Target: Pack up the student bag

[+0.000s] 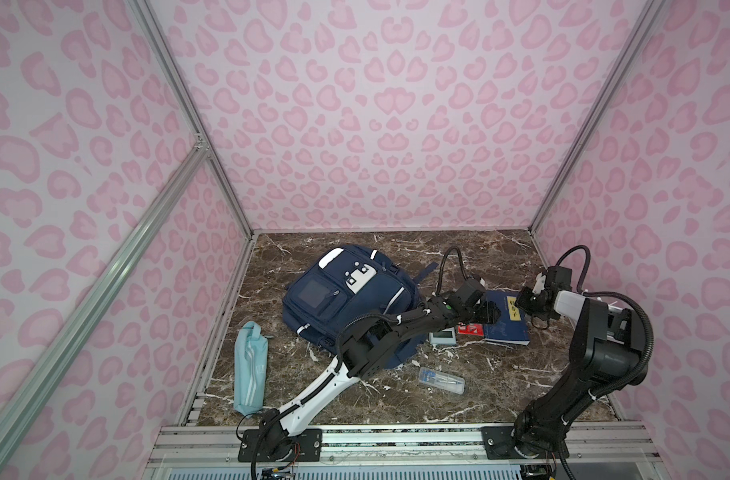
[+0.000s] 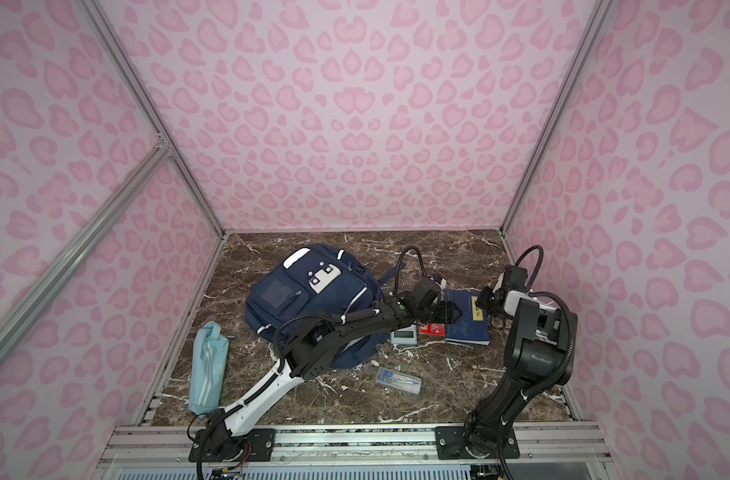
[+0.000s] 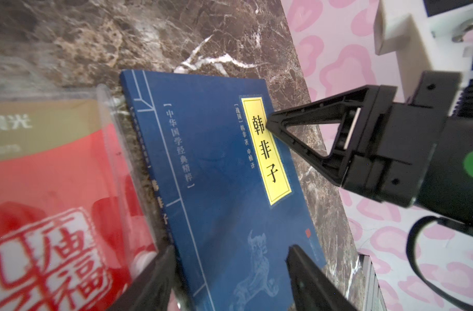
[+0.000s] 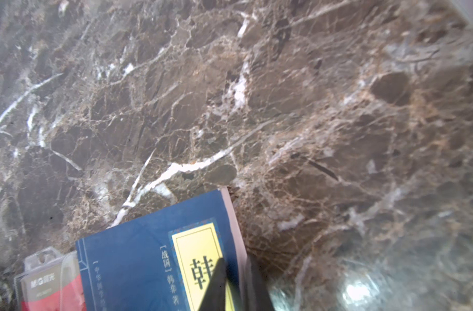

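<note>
One student bag (image 1: pixel 346 299) far left, one blue book (image 1: pixel 505 330) right. The right gripper (image 3: pixel 269 126) clamps its right edge, the left gripper (image 3: pixel 230 254) is spread over it, and there's open table (image 1: pixel 500 374) nearer.

Blue book (image 3: pixel 216 167), cover: yellow label (image 3: pixel 266 150) reads 韩非子. Small white column beside label: [战国] 韩非 著 申楠 译. Bracketed white column nearer spine: 中华国学经典精粹. Spine repeats 韩非子, partly blurred. Red pack (image 3: pixel 55 188) in clear plastic, just beside book: 晨光 on olive band; brand mark (image 4: pixel 42 282) reads M&G 晨光. Seal print (image 3: pixel 49 264) on pack includes 福; remaining characters unclear.
</note>
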`<state>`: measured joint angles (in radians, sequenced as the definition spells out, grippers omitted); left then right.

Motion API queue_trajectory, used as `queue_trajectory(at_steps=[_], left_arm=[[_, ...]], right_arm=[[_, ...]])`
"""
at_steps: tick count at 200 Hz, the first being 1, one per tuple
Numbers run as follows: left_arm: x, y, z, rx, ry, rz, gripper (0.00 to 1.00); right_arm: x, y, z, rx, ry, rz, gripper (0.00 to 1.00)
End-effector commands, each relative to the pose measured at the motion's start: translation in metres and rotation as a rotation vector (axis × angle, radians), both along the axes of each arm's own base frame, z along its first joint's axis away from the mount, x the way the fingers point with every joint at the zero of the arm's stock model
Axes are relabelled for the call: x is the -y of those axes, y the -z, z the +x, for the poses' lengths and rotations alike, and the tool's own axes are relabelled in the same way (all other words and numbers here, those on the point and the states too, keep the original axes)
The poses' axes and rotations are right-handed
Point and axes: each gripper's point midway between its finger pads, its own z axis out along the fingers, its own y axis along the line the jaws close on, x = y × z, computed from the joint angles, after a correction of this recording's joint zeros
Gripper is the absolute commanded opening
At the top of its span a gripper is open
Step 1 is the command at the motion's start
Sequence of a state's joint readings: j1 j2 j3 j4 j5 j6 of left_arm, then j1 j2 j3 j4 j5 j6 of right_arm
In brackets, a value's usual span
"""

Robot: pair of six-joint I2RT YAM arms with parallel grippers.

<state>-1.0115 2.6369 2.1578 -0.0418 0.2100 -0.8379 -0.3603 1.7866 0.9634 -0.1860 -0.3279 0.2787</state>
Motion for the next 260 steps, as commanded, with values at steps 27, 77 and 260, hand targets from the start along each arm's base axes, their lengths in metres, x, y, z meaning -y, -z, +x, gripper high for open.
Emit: queue_trajectory(at_steps=[27,77,260], left_arm=[[-0.012,0.047,-0.011,-0.09,-0.027,0.116,0.88],[0.005,0.041,-0.013,-0.125,0.019,-0.008,0.8],[0.0,-0.057,-0.014,-0.036,0.076,-0.283,0.34]], right_arm=[[-0.025,0.026,-0.039,-0.168,-0.004,0.124,0.24],[-0.034,0.026,-0.034,-0.137,-0.022,0.192,0.0],[-0.046,-0.023,-0.035,0.068,-0.008,0.336,0.0]])
